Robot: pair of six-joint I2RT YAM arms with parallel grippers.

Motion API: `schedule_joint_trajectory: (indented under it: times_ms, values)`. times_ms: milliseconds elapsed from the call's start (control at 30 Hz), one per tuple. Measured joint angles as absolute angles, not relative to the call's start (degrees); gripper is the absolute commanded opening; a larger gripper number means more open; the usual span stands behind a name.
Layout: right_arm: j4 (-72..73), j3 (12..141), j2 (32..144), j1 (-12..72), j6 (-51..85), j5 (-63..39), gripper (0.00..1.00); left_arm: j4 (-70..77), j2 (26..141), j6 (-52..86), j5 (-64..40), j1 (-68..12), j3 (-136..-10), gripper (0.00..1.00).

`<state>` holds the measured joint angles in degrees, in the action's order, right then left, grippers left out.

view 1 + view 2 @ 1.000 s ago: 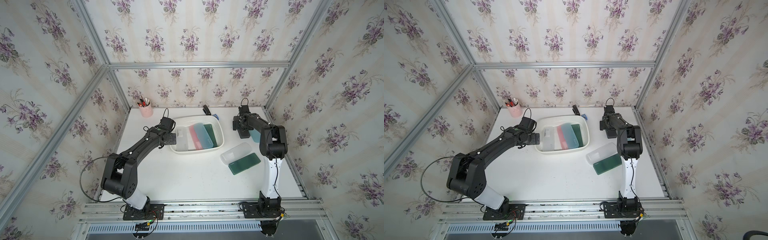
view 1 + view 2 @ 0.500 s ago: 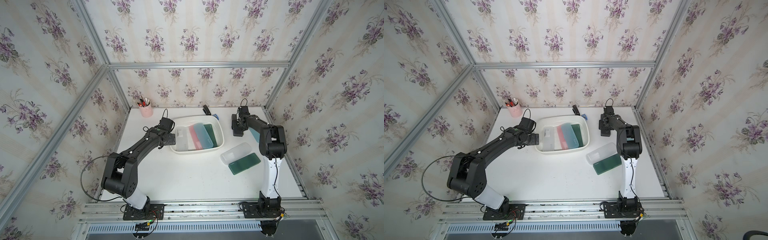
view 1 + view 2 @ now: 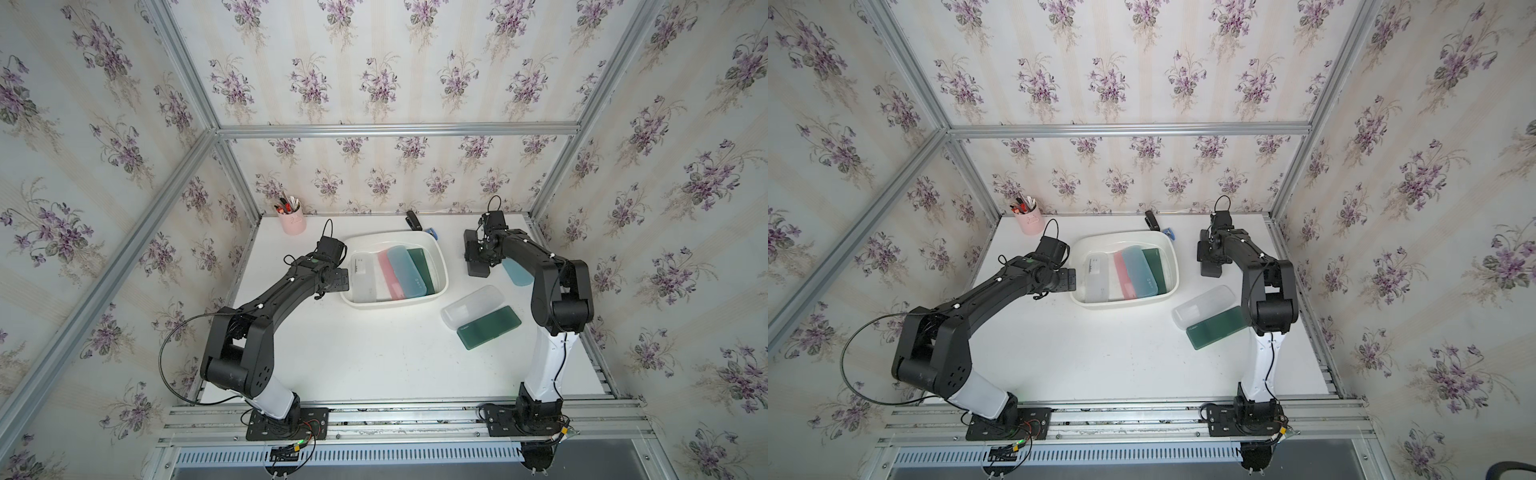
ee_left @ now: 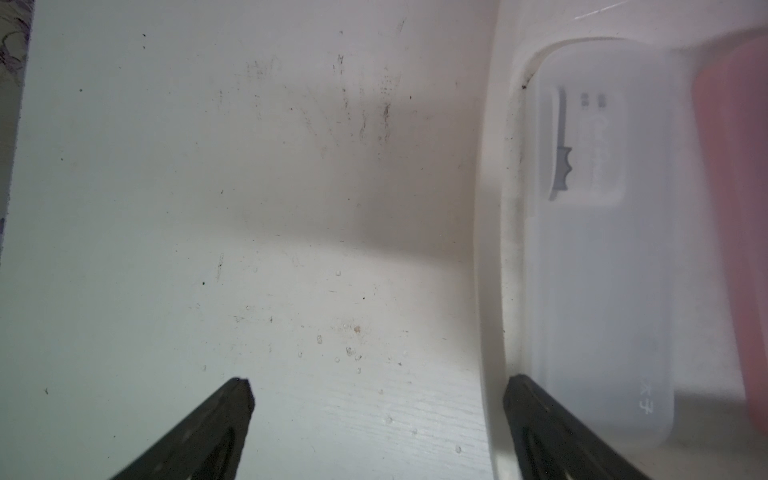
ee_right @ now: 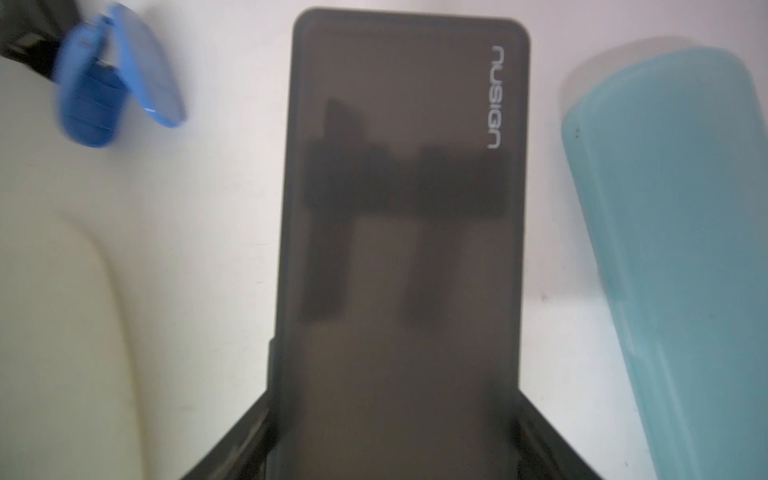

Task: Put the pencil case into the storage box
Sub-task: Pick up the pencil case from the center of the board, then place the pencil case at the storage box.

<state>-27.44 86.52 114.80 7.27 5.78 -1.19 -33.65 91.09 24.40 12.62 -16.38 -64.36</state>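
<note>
right gripper grips smoky-grey flat pencil case, nusign lettering

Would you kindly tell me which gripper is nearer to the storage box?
Left. The left gripper is open at the box rim; the right gripper holds a dark pencil case off the opposite side, with table between.

In the white shallow plastic tub we see, side by side from left to right, a frosted plastic pencil case, a pink plastic case, a pale blue plastic case and a dark green plastic case. Right of the tub lie a smoky grey flat case, then a pale blue rounded case; nearer us, a frosted clear case lies just behind a dark green flat case.
</note>
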Motion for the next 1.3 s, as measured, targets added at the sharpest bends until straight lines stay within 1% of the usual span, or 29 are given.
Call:
schedule_joint_trajectory:
  times_ms: [133,233,333,467,600,800,1067,1133,1167,1267,1300]
  values:
    - [-28.51,85.91,109.67,12.86,7.38,-2.37,0.56,-33.69,89.80,24.43,12.64,-16.27,-63.88,0.99]
    - [-29.39,88.60,109.16,19.20,9.19,-2.72,0.56,-33.91,89.03,24.47,12.64,-16.14,-63.68,0.99]
    - [-30.70,94.83,112.84,26.04,11.14,-3.22,0.56,-34.41,88.23,24.62,12.62,-16.10,-63.31,1.00]
    - [-31.88,104.51,121.36,33.58,14.04,-3.53,0.56,-35.18,86.19,24.69,12.62,-15.99,-62.33,0.99]
    - [-33.78,110.93,127.33,38.98,16.88,-3.62,0.56,-35.27,84.16,24.64,12.71,-15.42,-60.93,0.99]
    - [-34.87,112.53,129.80,42.28,21.69,-1.93,0.56,-35.35,83.00,24.45,12.78,-13.91,-59.11,0.99]
    - [-36.75,112.49,131.04,44.53,25.76,0.47,0.56,-35.20,81.91,23.92,12.12,-12.95,-57.76,0.99]
    - [-36.84,112.49,131.48,44.71,26.61,0.69,0.60,-35.07,81.71,23.70,11.79,-12.60,-57.28,0.99]
    - [-36.88,112.51,131.76,44.69,27.03,0.89,0.64,-35.03,81.71,23.51,11.64,-12.36,-57.10,0.99]
    - [-37.39,112.71,132.88,44.62,27.44,1.52,0.80,-34.94,81.71,23.29,11.31,-11.70,-56.64,1.00]
    - [-37.74,113.10,133.40,44.60,27.53,1.83,0.82,-34.94,81.71,23.07,11.11,-11.49,-56.53,0.99]
